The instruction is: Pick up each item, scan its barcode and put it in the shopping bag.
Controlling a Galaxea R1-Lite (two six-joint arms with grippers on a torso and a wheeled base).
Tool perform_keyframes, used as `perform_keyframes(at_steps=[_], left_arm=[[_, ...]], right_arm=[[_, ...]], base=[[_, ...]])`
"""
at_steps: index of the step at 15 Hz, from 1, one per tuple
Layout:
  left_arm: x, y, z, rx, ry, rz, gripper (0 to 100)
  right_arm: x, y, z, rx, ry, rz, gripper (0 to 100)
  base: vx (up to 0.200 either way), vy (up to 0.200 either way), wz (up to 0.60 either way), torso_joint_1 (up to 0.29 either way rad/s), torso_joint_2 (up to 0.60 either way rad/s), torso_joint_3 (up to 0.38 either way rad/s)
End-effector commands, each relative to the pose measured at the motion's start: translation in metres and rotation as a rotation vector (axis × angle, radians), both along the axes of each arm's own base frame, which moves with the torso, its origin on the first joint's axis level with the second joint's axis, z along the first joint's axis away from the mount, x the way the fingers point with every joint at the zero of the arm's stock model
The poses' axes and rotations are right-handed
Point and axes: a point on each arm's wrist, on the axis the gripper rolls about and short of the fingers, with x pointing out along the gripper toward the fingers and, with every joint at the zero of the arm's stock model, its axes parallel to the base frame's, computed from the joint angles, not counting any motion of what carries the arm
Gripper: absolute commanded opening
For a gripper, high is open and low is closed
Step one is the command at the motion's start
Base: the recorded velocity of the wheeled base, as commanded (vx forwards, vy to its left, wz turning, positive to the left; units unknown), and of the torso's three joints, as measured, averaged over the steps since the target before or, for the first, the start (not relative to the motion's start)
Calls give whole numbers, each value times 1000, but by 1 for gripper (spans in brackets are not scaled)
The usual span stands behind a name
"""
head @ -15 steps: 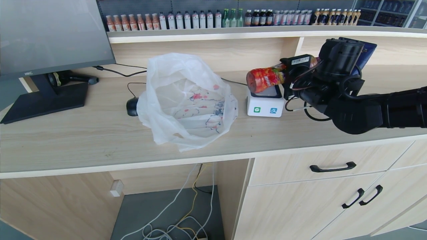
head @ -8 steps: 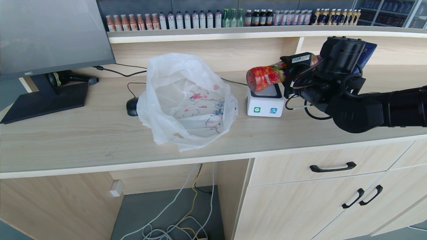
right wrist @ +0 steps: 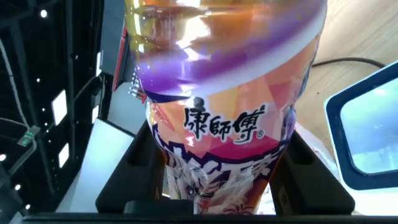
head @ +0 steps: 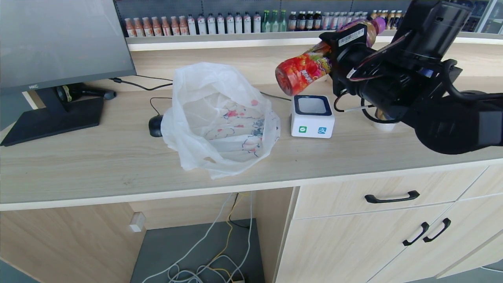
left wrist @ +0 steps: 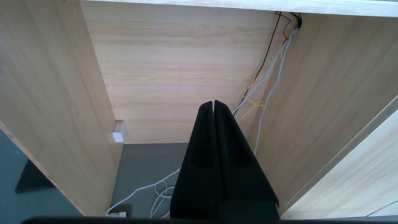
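Note:
My right gripper (head: 341,48) is shut on a drink bottle (head: 304,67) with a red and orange label, held tilted in the air with its base toward the bag. The bottle hangs above and just behind the white scanner box (head: 312,116) on the counter. Up close, the bottle (right wrist: 230,106) sits between the black fingers (right wrist: 134,162), with a corner of the scanner (right wrist: 367,134) beside it. A white plastic shopping bag (head: 220,118) stands open on the counter, left of the scanner. My left gripper (left wrist: 214,115) is shut, below the counter by the wooden panels.
A monitor (head: 59,43) on its stand fills the counter's left end, with a handheld scanner (head: 84,92) and a mouse (head: 156,125) near it. A white cup (head: 383,125) sits under my right arm. Bottles line the back shelf (head: 275,21). Cables (head: 220,243) hang below.
My right gripper has lifted the bottle up and slightly left, off the scanner's top, uncovering the scanner window. The bag and the left gripper have not moved.

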Motion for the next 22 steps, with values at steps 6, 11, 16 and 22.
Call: perform_keyframes(at_steps=[6,11,16,22], left_arm=[[0,0,0,0,0,0,0],[0,0,0,0,0,0,0],[0,0,0,1,0,0,0],[0,0,0,9,0,0,0]], right_arm=[[-71,16,-6,-388,-236,-84,0],[-77,16,-37,-660,-461,-277,0],[-81,18,-78,-836,-542,-314,0],[-78,9,-76,-875,-662,-235,0]], base=[[0,0,0,0,0,0],[0,0,0,0,0,0],[0,0,0,0,0,0],[0,0,0,0,0,0]])
